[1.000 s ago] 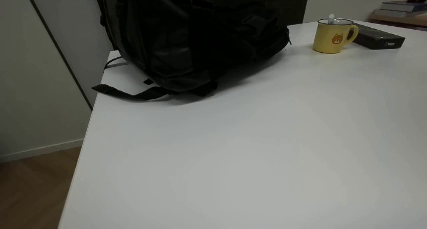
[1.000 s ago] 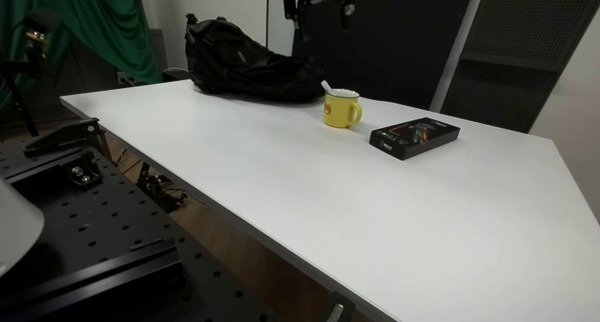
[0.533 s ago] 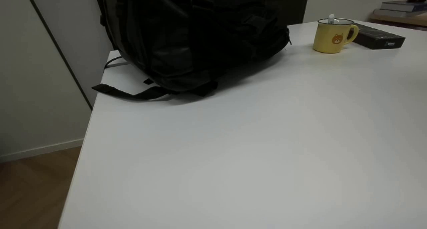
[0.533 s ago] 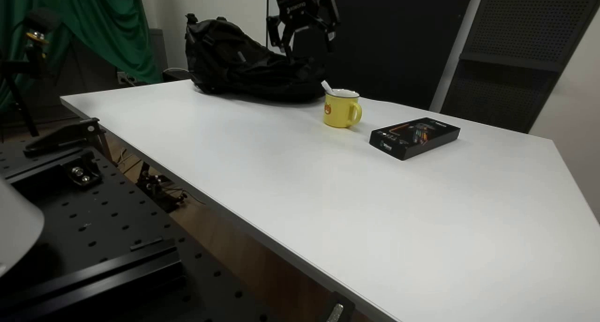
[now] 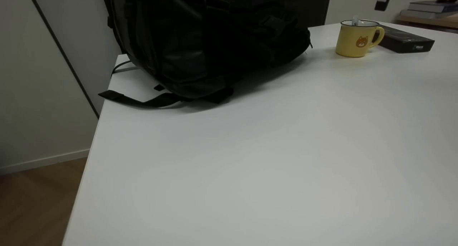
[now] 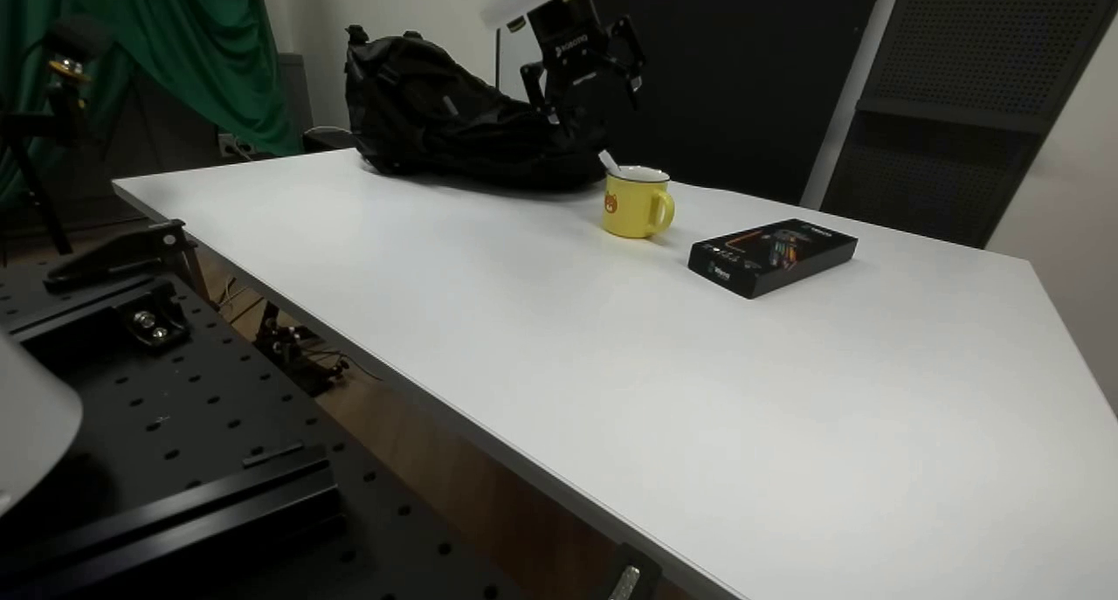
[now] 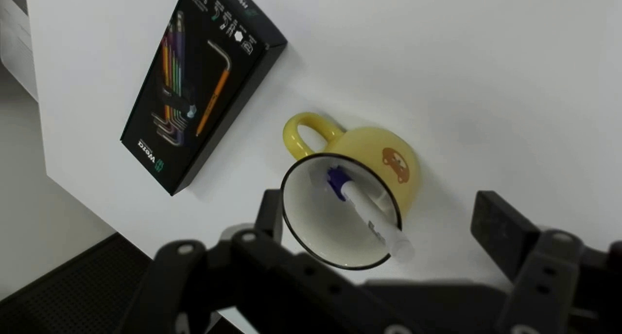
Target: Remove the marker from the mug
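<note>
In yellow mug (image 7: 364, 149): white marker (image 7: 369, 212), tilted, purple end down; tool (image 7: 386, 222) spread wide.

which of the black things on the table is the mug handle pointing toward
The flat Wera box, printed with hex keys: the handle of the yellow mug points its way. The black backpack lies on the mug's other side.

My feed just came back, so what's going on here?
The Robotiq gripper hangs open above the yellow mug, gripping nothing. The white marker leans in the mug, purple end inside and white end sticking out, not yet lifted clear. A black Wera hex-key box lies on the mug's handle side.
</note>
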